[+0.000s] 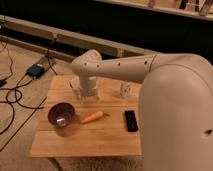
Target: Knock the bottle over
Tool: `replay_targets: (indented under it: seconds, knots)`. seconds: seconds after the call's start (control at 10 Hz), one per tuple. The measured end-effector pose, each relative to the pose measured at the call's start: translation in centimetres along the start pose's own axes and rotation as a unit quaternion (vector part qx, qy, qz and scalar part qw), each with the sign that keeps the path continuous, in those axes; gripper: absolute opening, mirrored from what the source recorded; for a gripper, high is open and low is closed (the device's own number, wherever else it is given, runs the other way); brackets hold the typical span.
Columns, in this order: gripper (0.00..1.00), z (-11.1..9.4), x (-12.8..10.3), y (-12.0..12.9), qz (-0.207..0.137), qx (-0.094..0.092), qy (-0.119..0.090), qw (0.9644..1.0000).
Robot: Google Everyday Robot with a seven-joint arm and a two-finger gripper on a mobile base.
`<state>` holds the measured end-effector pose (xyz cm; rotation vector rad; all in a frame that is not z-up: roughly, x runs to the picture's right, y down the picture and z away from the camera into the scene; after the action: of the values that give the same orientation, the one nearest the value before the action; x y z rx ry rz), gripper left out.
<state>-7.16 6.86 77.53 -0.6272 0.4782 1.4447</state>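
Note:
A small, slim, clear-whitish bottle (125,89) stands upright near the back edge of the wooden table (100,140), right of centre. My gripper (86,94) hangs from the white arm's wrist over the back left part of the table. It points down, well above the tabletop and about a hand's width left of the bottle, apart from it. A pale object (74,85) shows partly at the gripper's left side; I cannot tell what it is.
A purple bowl (61,114) sits at the front left, an orange carrot (93,117) lies beside it, and a black remote (131,120) lies to the right. My large white arm (175,110) covers the table's right side. Cables and a box (36,70) lie on the floor at left.

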Motion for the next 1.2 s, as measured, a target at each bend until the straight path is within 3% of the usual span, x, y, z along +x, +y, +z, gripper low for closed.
replay_targets:
  seconds: [0.6, 0.8, 1.2]
  knots:
    - [0.65, 1.5, -8.2, -7.3, 0.018, -0.027, -0.019, 0.9993]
    - [0.65, 0.6, -9.5, -9.9, 0.026, -0.027, -0.024, 0.999]
    - [0.65, -2.0, -10.1, -14.0, 0.039, -0.007, -0.023, 0.9989]
